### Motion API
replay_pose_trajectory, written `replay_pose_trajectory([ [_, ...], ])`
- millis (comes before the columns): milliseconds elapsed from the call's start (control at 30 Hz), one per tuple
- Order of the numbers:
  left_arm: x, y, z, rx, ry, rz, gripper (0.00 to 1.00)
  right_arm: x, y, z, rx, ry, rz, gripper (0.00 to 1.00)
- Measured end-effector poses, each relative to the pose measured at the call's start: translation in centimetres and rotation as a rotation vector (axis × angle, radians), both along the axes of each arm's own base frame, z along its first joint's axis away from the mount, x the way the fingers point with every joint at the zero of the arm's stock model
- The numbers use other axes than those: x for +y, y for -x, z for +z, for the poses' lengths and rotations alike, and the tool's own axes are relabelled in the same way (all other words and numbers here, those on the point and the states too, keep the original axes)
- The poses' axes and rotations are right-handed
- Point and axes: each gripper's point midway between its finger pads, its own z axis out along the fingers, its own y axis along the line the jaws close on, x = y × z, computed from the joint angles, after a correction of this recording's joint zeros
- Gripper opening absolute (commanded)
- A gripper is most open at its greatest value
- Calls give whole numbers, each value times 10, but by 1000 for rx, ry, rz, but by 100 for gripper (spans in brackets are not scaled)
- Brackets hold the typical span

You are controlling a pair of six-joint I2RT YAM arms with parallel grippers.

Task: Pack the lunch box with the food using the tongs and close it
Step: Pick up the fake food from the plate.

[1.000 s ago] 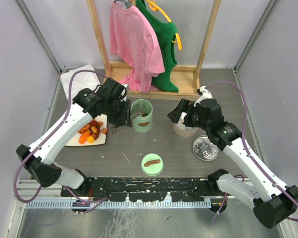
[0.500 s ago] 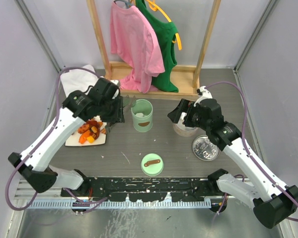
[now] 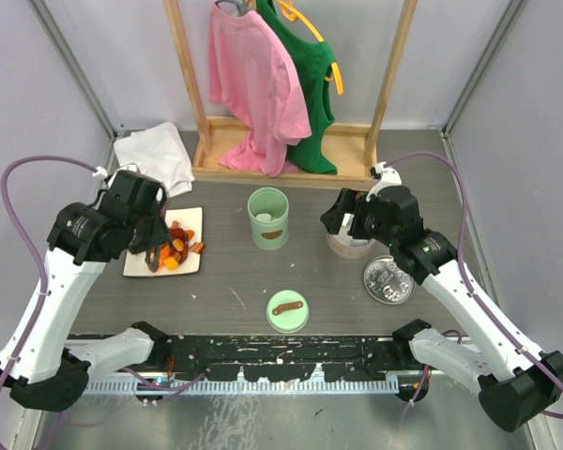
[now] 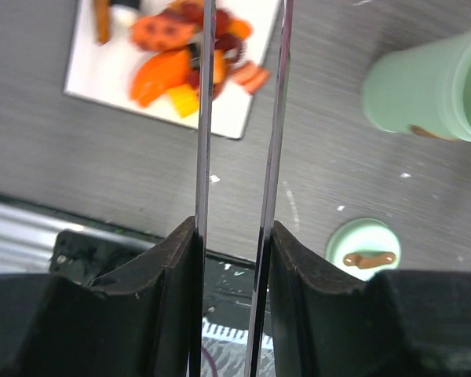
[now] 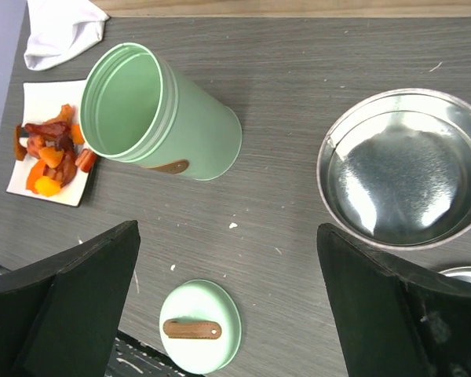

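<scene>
The food [image 3: 175,246] is a heap of orange, red and brown pieces on a white plate [image 3: 131,264] at the left. My left gripper [image 3: 150,248] hovers over it, shut on the tongs [image 4: 203,141]. In the left wrist view my left gripper [image 4: 232,232] presses the two thin arms, which stay apart and run up over the food [image 4: 173,63]. The green lunch box [image 3: 267,217] stands upright and uncovered mid-table, and its lid [image 3: 287,310] lies nearer me. My right gripper [image 3: 343,219] is open beside the box, and in its own view my right gripper [image 5: 226,236] holds nothing.
A metal bowl [image 5: 404,169] sits right of the lunch box, below my right wrist. A shiny round dish [image 3: 388,279] lies next to it. A white cloth [image 3: 155,155] is at the back left. A wooden rack [image 3: 291,155] with pink and green shirts stands behind.
My left arm has swung left, carrying the tongs from beside the lunch box to over the plate of food. The right arm has not moved.
</scene>
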Motion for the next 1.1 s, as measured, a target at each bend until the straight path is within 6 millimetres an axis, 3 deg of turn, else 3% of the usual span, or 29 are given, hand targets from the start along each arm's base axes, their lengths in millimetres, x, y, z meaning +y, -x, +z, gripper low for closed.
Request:
replay_pose_trajectory([
  [333, 57, 19, -43, 251, -122, 180, 37, -11, -4, 11, -57, 90, 3, 100],
  [633, 66, 11, -70, 472, -205, 125, 37, -16, -4, 7, -54, 124, -4, 100],
  [1100, 92, 2, -86, 608, -292, 104, 38, -21, -5, 7, -65, 151, -18, 100],
])
